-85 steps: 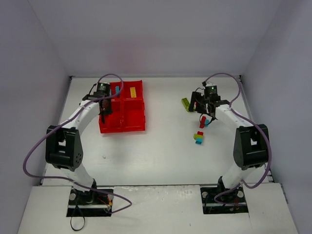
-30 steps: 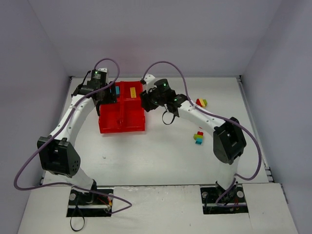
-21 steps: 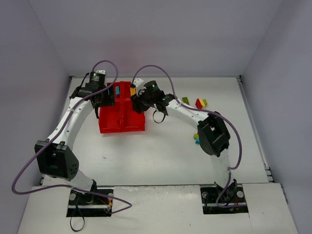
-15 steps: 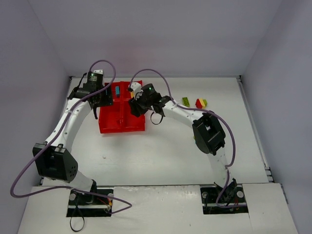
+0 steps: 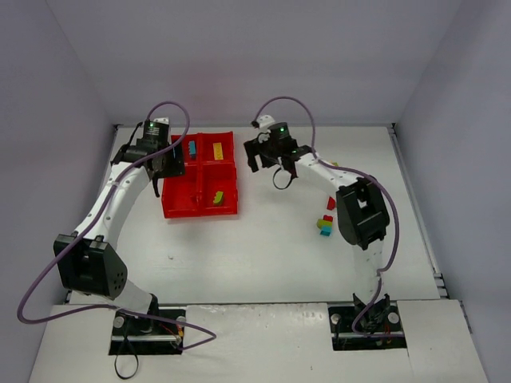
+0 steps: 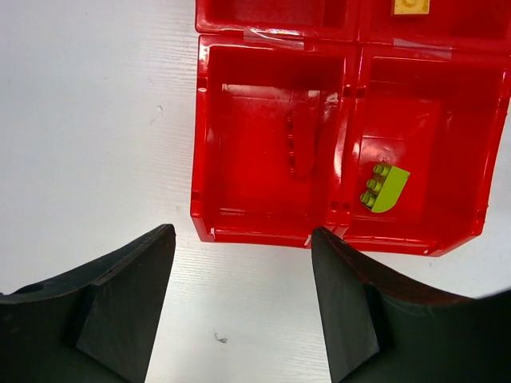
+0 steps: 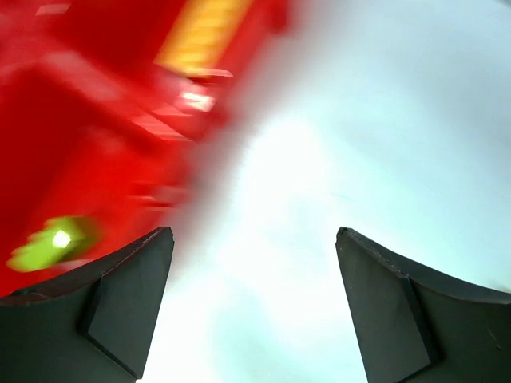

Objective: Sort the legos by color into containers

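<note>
The containers are four compartments of one red tray (image 5: pixel 200 209) (image 6: pixel 263 231). A green lego (image 5: pixel 215 195) (image 6: pixel 385 187) lies in the front right compartment. The back compartments hold a cyan lego (image 5: pixel 192 148) and a yellow lego (image 5: pixel 217 150) (image 6: pixel 411 6). A multicolour clump of legos (image 5: pixel 325 225) sits on the table to the right. My left gripper (image 5: pixel 166 166) (image 6: pixel 243 295) hovers open and empty at the tray's left edge. My right gripper (image 5: pixel 270 162) (image 7: pixel 251 295) is open and empty over bare table just right of the tray. The right wrist view is blurred, with the green lego (image 7: pixel 52 239) at its left.
White table (image 5: pixel 263 239) with grey walls on three sides. The right arm (image 5: pixel 335 175) arches across the back right of the table and hides part of it. The front left tray compartment (image 6: pixel 267 152) has a red lego in it.
My right gripper was shut over the tray; it has opened, the green lego now lies in the front right compartment, and the arm has swung back right. The left arm has risen and its gripper has opened.
</note>
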